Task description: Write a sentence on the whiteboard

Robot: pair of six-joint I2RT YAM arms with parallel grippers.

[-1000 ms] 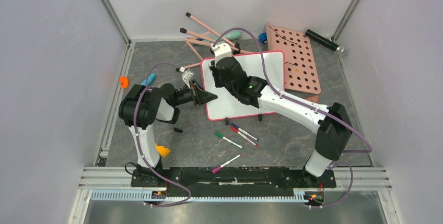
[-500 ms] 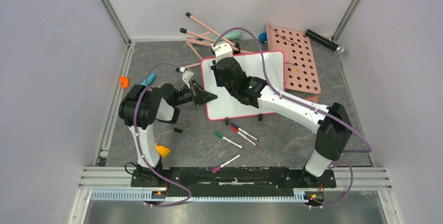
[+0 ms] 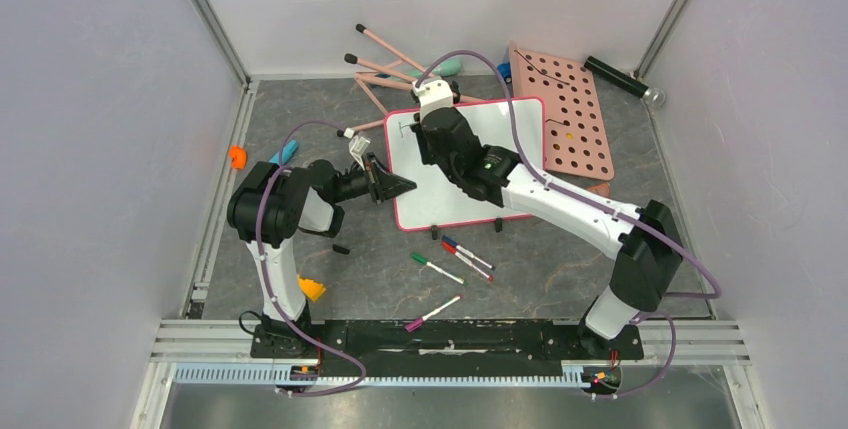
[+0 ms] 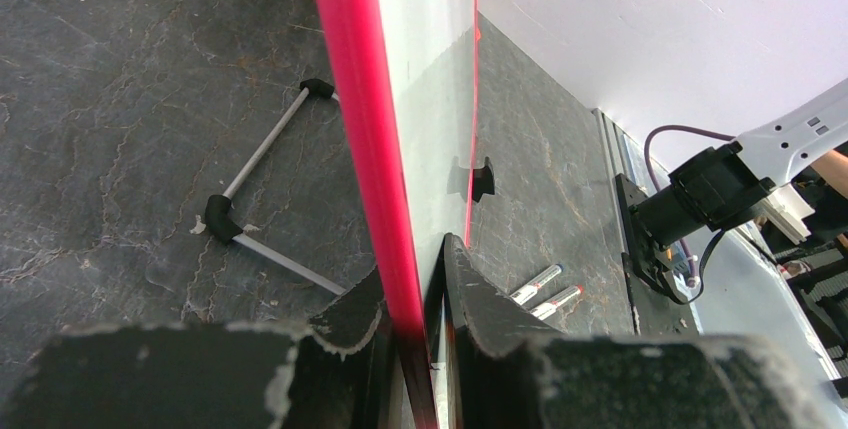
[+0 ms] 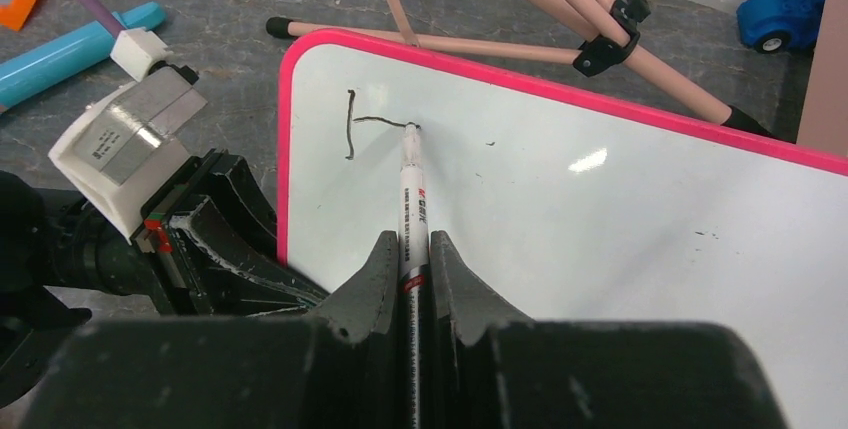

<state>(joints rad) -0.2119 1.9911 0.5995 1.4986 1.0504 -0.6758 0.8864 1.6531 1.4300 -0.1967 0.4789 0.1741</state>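
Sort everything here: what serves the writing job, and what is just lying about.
In use: whiteboard, marker in right pincer, first strokes, left pincer clamping the rim.
Lying about: loose markers, pink sticks, holed panel, black tube, blue toy car.

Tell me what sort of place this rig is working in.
Probably a robot lab's enclosed test cell: plain white walls on aluminium rails, a grey stone-look tabletop, and scattered props such as loose markers and a pink perforated panel.
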